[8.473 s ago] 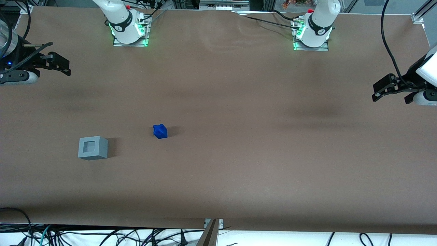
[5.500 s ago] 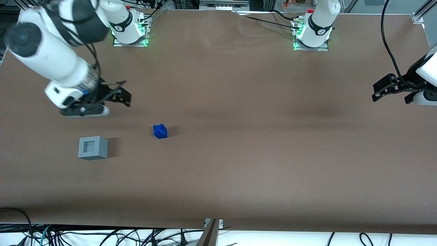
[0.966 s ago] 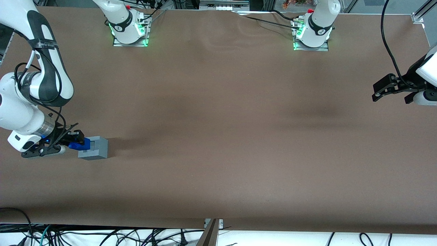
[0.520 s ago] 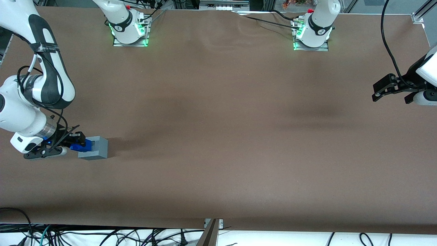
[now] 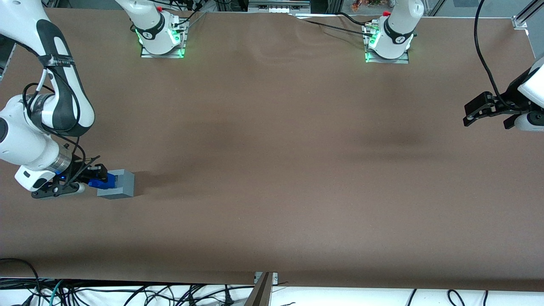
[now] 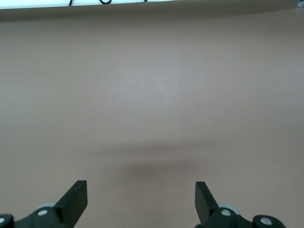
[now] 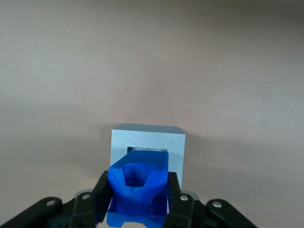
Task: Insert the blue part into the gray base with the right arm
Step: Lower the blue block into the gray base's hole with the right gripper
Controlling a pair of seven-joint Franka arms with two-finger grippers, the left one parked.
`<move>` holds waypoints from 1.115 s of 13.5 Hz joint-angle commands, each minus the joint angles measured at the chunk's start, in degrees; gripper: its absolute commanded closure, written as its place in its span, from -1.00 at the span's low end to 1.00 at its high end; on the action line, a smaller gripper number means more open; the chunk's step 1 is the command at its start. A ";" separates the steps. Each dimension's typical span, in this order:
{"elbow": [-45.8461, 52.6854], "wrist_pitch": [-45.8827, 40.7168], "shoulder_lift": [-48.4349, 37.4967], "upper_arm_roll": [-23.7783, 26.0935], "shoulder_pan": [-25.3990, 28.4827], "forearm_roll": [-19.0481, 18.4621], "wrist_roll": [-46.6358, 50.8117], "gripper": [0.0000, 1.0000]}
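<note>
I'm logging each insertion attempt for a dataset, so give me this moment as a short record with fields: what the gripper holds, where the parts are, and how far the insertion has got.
gripper: right arm's gripper, at the working arm's end of the table, beside the gray base
gripper state: shut on the blue part
blue part position: held at the open recess of the gray base, leading end at its mouth
gray base: resting on the table, recess facing the gripper
insertion: not yet seated; most of the blue part shows outside the base
</note>
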 commanded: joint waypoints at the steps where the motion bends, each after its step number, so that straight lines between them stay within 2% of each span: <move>1: 0.33 0.19 0.36 0.09 -0.19 1.04 -1.63 0.35; 15: -0.64 1.86 0.98 0.17 -0.11 1.39 -1.10 0.35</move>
